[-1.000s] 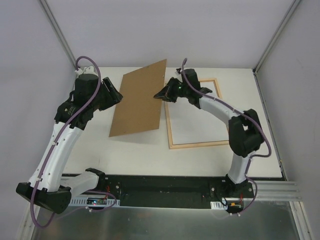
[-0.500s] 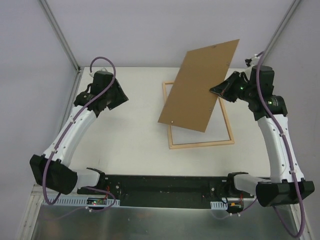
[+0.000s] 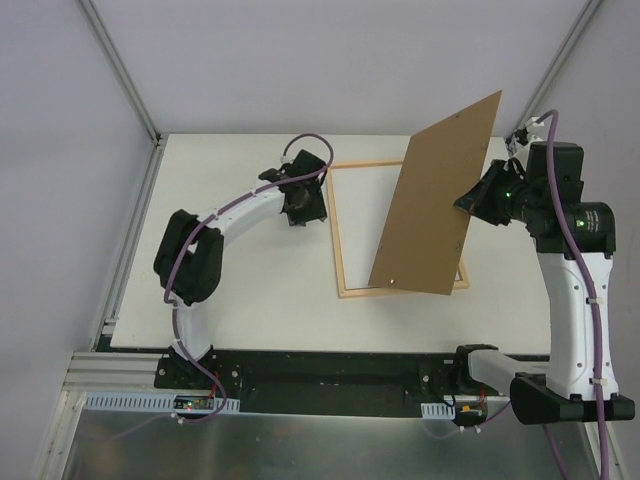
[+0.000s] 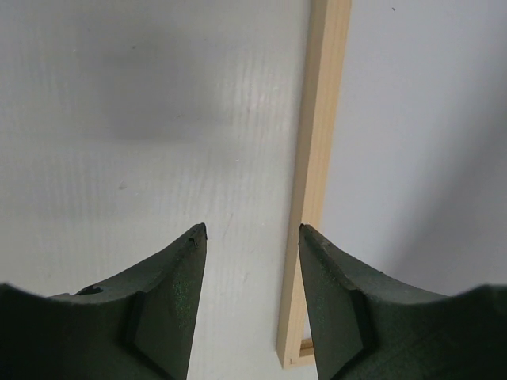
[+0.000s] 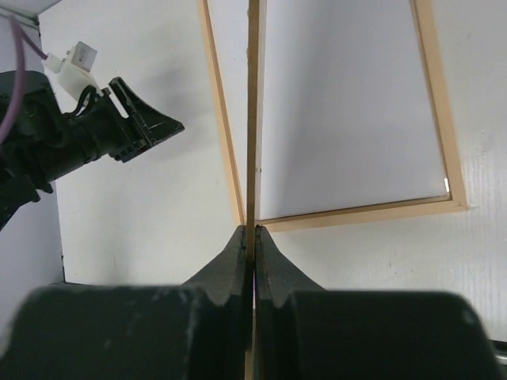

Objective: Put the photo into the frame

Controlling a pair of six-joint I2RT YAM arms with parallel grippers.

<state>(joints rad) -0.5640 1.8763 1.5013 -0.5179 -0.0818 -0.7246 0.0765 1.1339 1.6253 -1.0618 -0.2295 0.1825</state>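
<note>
You have one frame lying flat on the white tabletop, right of centre, and one brown backing board standing steeply tilted over the frame's right half. Your right pincer is clamped on the board's right edge. The right wrist view shows this best: the board appears edge-on as a thin line running straight into the closed fingers of the pincer, with the frame below it. Your left pincer sits just beside the frame's left rail with its jaws parted and nothing between them. The left wrist view shows what the overhead one cannot: the two dark fingertips of the pincer apart above the tabletop, and the light wood rail running up past the right fingertip, with a frame corner at the bottom. The right wrist view also catches the left pincer beside the rail. Inside the frame you see only a plain pale surface, and you cannot tell whether that is the photo's white back or the pane. No printed picture shows in any view.
</note>
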